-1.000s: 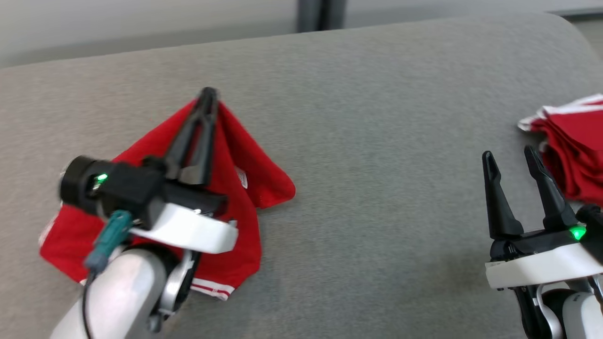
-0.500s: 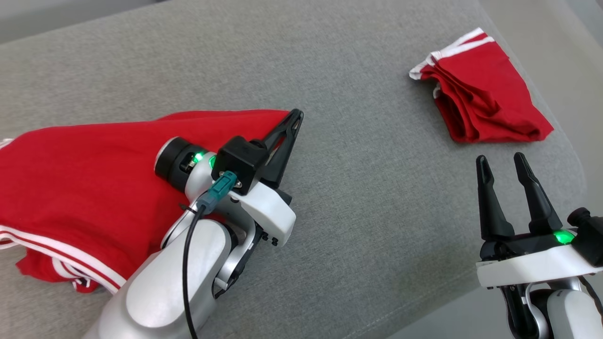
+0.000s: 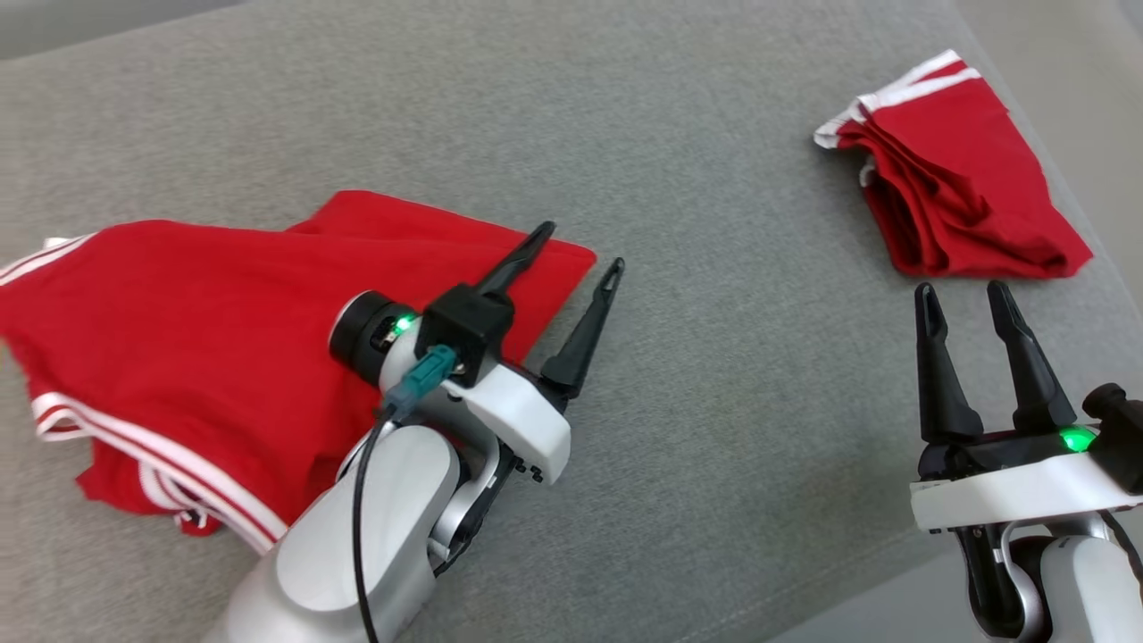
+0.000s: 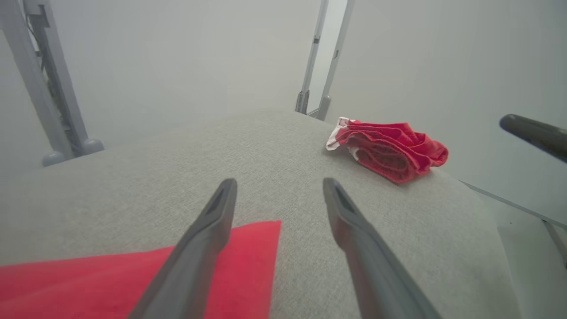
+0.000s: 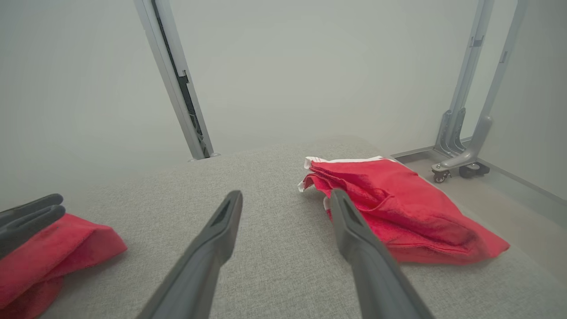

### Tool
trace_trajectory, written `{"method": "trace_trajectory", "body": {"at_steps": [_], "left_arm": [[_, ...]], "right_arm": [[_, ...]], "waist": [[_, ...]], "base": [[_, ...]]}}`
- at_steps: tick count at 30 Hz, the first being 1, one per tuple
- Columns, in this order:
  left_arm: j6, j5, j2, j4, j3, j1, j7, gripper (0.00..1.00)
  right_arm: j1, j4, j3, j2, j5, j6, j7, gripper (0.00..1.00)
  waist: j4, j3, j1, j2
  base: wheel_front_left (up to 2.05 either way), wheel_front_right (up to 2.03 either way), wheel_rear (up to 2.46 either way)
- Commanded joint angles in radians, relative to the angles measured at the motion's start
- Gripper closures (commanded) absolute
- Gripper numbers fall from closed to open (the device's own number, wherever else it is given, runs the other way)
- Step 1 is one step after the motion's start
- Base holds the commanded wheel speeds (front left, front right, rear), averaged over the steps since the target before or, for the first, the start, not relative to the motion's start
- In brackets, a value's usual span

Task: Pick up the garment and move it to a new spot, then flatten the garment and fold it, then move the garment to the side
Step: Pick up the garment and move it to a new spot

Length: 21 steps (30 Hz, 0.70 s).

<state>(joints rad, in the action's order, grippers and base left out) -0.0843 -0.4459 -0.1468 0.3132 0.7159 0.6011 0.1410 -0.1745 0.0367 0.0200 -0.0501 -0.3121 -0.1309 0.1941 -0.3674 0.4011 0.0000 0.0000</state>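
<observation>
The garment (image 3: 196,313) is red with white stripes along its hems and lies loosely spread on the left half of the grey padded surface. Its right corner (image 4: 248,257) rests flat beneath my left gripper (image 3: 580,248), which is open and holds nothing. One finger hovers over that corner and the other over bare cloth surface. In the left wrist view the left gripper (image 4: 278,186) shows a wide gap. My right gripper (image 3: 960,293) stands open at the lower right, apart from everything; the right wrist view shows the left gripper with the garment (image 5: 44,257) at far left.
A second red garment (image 3: 955,205), folded and bunched, lies near the surface's far right edge (image 5: 398,208) (image 4: 390,148). Bare grey surface (image 3: 732,375) stretches between the two garments. Metal frame legs on casters (image 5: 460,164) stand on the floor beyond the right edge.
My left gripper has opened and let go of the garment's corner, which now lies flat. The head camera turned and tilted down since the earliest frame. The right gripper stayed open.
</observation>
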Motion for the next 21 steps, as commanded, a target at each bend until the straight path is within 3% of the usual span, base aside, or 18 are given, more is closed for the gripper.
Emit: {"method": "trace_trajectory", "body": {"at_steps": [1,12,21], "left_arm": [[-0.015,-0.013,-0.013,-0.009,-0.02,-0.019,0.022,0.0],[-0.138,-0.048,-0.085,-0.107,-0.181,-0.126,0.106,0.0],[-0.171,-0.065,-0.14,-0.179,-0.309,-0.221,0.122,0.0]], "right_arm": [[-0.007,-0.006,-0.007,-0.003,0.009,0.0,-0.006,0.0],[0.017,-0.05,-0.038,-0.003,0.065,0.0,-0.052,0.0],[0.031,-0.076,-0.046,-0.003,0.092,0.0,-0.085,0.0]], "waist": [[0.04,-0.029,0.0,0.0],[0.179,-0.096,0.0,0.0],[0.253,-0.136,0.0,0.0]], "base": [[0.0,0.0,0.0],[0.0,0.0,0.0],[0.0,0.0,0.0]]}}
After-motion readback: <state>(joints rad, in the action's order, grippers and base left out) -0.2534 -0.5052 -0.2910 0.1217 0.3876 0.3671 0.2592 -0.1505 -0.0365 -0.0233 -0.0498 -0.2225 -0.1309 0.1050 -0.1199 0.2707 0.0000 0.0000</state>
